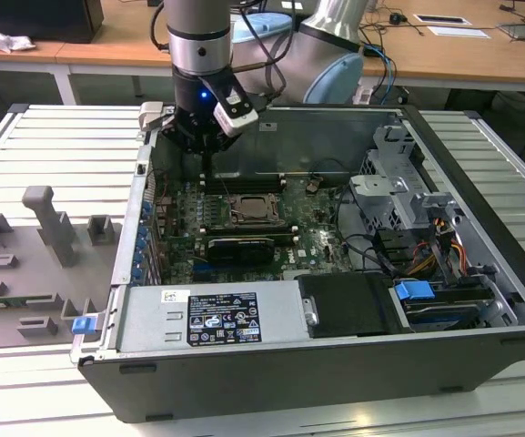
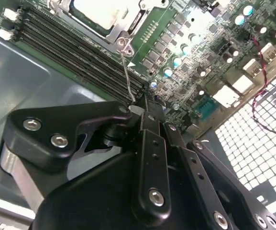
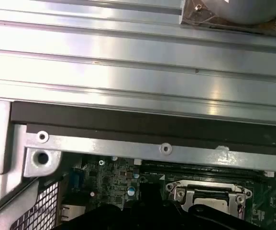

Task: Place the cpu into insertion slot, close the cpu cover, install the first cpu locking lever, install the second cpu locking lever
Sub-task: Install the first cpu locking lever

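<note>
Exterior view: tool (image 1: 206,168) hangs low inside PC case (image 1: 480,237). Second wrist view: tool tips pressed together, beside thin wire lever (image 2: 128,76). Under cpu cover (image 2: 121,29), cpu (image 2: 98,9) lies in insertion slot (image 2: 85,21); long memory slots (image 2: 80,52) btw tool & cpu.

The exterior view looks steeply down from mid-distance on the open computer case (image 1: 244,382), the arm (image 1: 198,36) at 11 o'clock. The second wrist view peers close past the gripper (image 2: 145,103) onto the motherboard (image 2: 209,43); the first wrist view faces the case wall (image 3: 128,122). All three share the cpu cover (image 1: 253,210).
</note>
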### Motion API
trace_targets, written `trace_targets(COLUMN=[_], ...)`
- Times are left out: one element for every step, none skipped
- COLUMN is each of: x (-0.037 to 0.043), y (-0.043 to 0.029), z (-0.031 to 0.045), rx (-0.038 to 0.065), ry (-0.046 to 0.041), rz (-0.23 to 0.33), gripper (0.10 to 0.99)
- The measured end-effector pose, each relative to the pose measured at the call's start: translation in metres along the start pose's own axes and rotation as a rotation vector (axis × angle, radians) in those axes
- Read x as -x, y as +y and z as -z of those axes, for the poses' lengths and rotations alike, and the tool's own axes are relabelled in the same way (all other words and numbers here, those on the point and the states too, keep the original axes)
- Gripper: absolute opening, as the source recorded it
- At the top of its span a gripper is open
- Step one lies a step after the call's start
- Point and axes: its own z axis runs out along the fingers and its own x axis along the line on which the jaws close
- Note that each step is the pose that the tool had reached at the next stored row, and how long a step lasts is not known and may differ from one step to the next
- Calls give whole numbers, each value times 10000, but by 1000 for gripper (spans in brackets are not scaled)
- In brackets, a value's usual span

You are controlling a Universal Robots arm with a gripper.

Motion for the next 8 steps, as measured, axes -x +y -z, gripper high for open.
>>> trace_targets(x=[75, 121, 154, 198, 277, 368, 438, 525], y=[-4, -8, -11, -16, -23, -30, -34, -40], z=[-2, -3, -4, -6, -10, -16, -24, -34], rx=[0, 0, -1, -1, -1, -1, 0, -1], ry=[-1, -2, -2, -2, -1, 0, 3, 4], rz=[-18, -37, -42, -46, -48, -49, -47, -47], gripper=[106, 106, 106, 106, 106, 106, 106, 106])
